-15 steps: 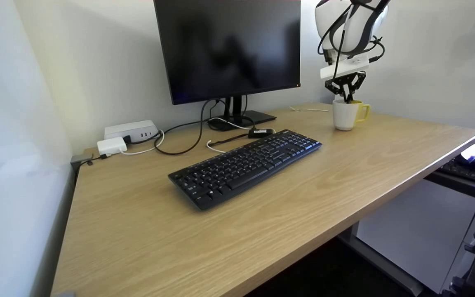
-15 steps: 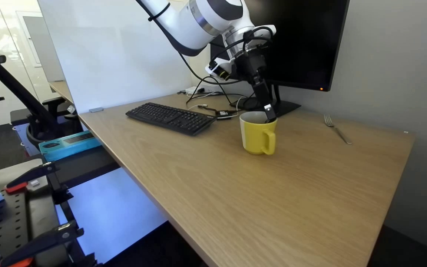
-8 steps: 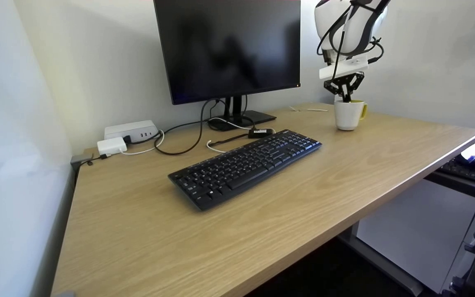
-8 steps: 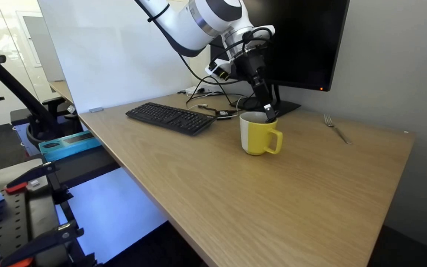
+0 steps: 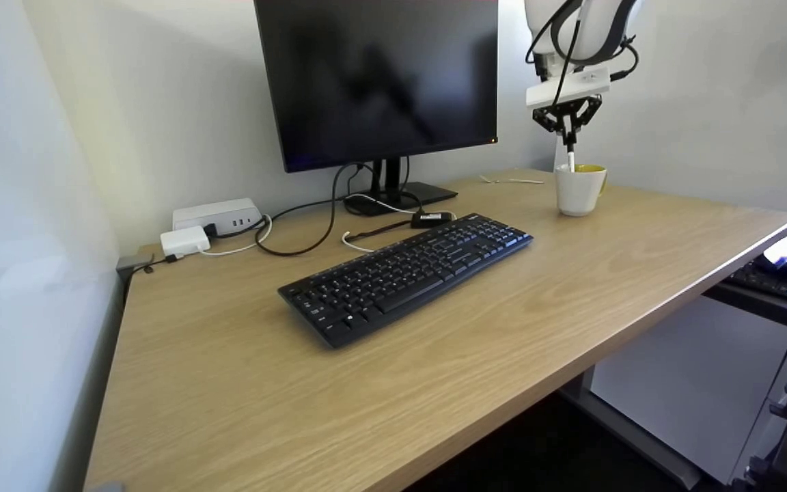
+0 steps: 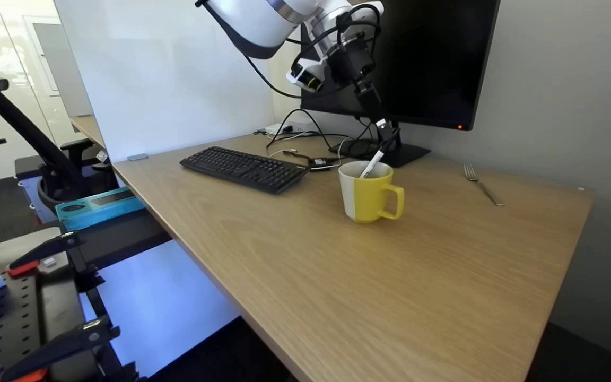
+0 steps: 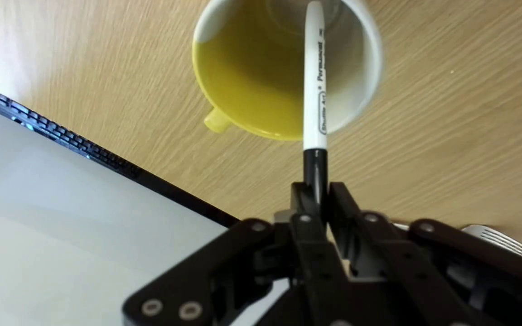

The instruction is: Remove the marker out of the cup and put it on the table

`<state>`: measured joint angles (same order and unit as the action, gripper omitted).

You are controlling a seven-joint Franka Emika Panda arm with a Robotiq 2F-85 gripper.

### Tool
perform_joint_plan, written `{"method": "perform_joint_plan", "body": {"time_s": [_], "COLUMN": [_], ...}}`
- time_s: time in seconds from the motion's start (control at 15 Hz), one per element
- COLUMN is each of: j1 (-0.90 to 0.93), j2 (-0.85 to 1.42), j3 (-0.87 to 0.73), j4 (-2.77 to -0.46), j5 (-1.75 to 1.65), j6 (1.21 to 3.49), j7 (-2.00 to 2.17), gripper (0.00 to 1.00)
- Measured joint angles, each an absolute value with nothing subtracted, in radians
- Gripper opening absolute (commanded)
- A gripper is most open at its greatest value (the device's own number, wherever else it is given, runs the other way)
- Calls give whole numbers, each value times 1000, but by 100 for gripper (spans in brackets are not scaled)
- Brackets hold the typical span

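1. Up since approx half a sec ago: your gripper (image 6: 387,141) sits higher in both exterior views, & the white body of the marker (image 6: 372,164) now shows above the rim of the cup (image 6: 367,200), which has barely shifted.
2. Jaws: you've got them pinched on the marker's black end, lower ctr of wrist view.
3. Marker pos.: leaning, lower end over the cup's inside, top ctr of wrist view; in both exterior views that end drops below the rim. Can't tell if it touches the cup.
4. Progress: grasp looks done, pull-out partway. Left for you: get the lower end past the rim, carry it over the table (image 6: 332,281), lay it down, let go.
5. Text: on the marker, wrist view, you can read "Permanent" and, in a rounded outline, "Shuttle Art"; a tiny mark past "Permanent" is too small to tell.
6. Elsewhere: keyboard (image 5: 406,279), ctr of an exterior view, has key legends too small to read; adapter box (image 5: 429,221) just right of ctr has a white label, also unreadable.
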<state>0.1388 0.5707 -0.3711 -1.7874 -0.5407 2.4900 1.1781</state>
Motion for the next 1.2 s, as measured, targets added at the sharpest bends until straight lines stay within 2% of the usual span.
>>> {"method": "perform_joint_plan", "body": {"time_s": [0.8,1.2], "j1": [150,84], "j2": [244,75], "j3": [-318,-191], "j4": [-2002,-2147], "j5": [-718,-457], "j6": [2453,2442], "j7": [1243,874], "gripper": [4,4]}}
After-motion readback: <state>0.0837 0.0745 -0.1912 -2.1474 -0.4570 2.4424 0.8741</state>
